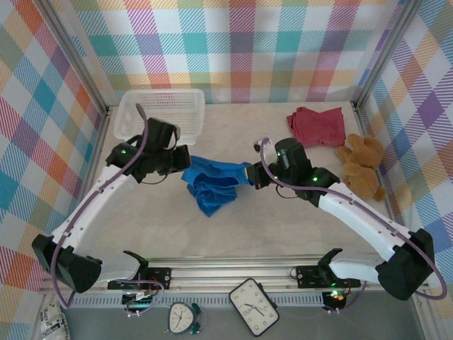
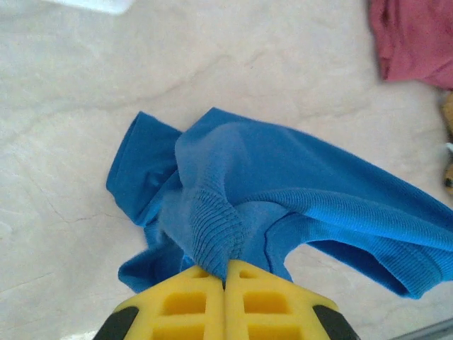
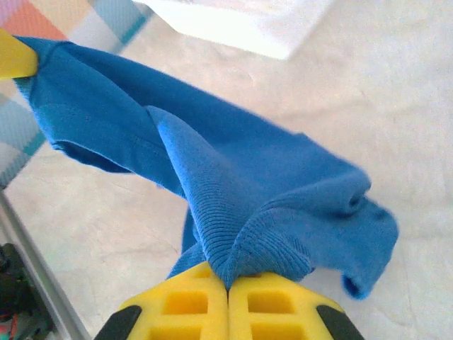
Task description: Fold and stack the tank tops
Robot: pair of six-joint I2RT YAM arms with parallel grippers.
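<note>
The blue top (image 1: 212,185) hangs at mid-table, strung between the two grippers. The left gripper (image 1: 185,163) is clenched on the top's left edge, and the right gripper (image 1: 250,176) is clenched on its right edge. Between them the upper hem runs as a taut band, and the rest sags in folds toward the near side, down to the table (image 1: 283,234).

In the left wrist view the left gripper (image 2: 225,273) has its yellow jaws pressed together, with a ribbed fold of the blue top (image 2: 283,184) pinched at their tips. From there the cloth runs away to the right, and a loose lobe drops to the left.

In the right wrist view the right gripper (image 3: 228,283) is likewise closed on a ribbed hem of the blue top (image 3: 248,191). The cloth stretches off to the upper left, where a yellow fingertip (image 3: 13,60) of the other gripper holds the far end.

A red top (image 1: 317,126) lies crumpled at the far right, well apart from both grippers; I cannot tell whether that heap is one top or two. A bear (image 1: 361,166) sits just near of it, by the right wall. A white basket (image 1: 163,93) stands at the far left, behind the left arm.
</note>
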